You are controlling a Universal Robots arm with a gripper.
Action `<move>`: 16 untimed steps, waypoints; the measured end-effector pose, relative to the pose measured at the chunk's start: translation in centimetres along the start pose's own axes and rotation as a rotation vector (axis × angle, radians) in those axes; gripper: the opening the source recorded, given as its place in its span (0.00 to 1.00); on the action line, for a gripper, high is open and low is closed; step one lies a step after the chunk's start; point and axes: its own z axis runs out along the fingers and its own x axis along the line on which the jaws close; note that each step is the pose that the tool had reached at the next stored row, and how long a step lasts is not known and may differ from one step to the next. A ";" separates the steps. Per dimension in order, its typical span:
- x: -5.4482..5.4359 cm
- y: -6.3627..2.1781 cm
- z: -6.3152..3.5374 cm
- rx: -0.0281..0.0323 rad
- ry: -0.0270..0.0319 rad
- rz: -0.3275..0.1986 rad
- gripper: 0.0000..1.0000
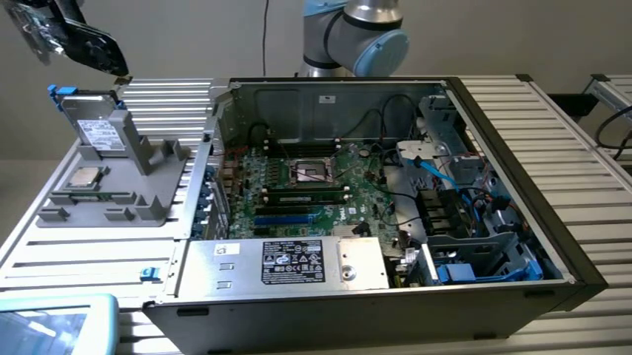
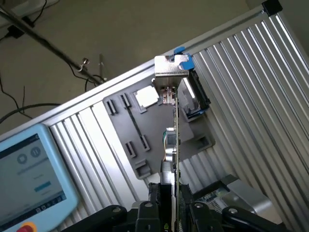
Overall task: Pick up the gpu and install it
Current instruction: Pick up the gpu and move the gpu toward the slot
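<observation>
The gpu (image 1: 87, 41) hangs in the air at the upper left of the exterior view, above and behind the grey parts holder (image 1: 118, 185). Its black cover and silver end bracket both show. In the wrist view the gpu (image 2: 175, 135) appears edge-on, a thin green board running away from my gripper (image 2: 176, 205), with the silver bracket (image 2: 170, 67) at its far end. My gripper is shut on the card's near edge, one black finger (image 2: 159, 198) on each side. The open computer case (image 1: 513, 140) with its green motherboard (image 1: 296, 185) lies to the exterior view's right.
A silver hard drive (image 1: 97, 129) with blue clips stands upright in the grey holder (image 2: 140, 140), and a CPU (image 1: 84, 176) lies flat beside it. A teach pendant (image 1: 49, 325) rests at the table's near corner. The arm's base (image 1: 356, 37) rises behind the case.
</observation>
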 end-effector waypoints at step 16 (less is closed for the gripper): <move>-0.1 -0.14 -0.01 -0.0007 0.0135 -0.241 0.27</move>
